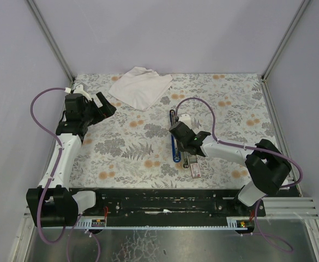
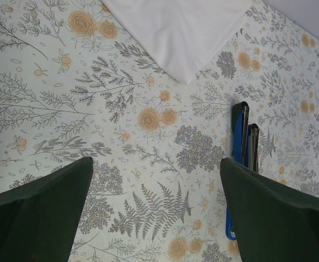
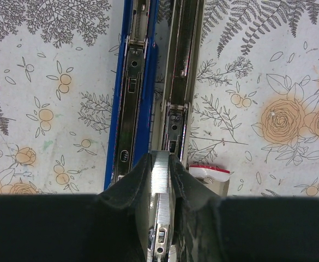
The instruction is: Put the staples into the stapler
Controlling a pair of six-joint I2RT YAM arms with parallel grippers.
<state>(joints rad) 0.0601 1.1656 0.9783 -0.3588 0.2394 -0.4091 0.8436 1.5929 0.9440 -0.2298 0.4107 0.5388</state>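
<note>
As the thin silvery staple strip [image 3: 159, 173] looks light yet brittle, right jaws pinch its sides; left jaws gape empty.

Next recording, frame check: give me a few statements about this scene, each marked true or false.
1. The right fingers pinch a silvery staple strip. True.
2. The left fingers are shut on the white cloth. False: they stand open, holding nothing.
3. The blue stapler and a second stapler lie open side by side. True.
4. The white cloth covers the blue stapler. False: it lies apart from it, farther back on the table.
</note>
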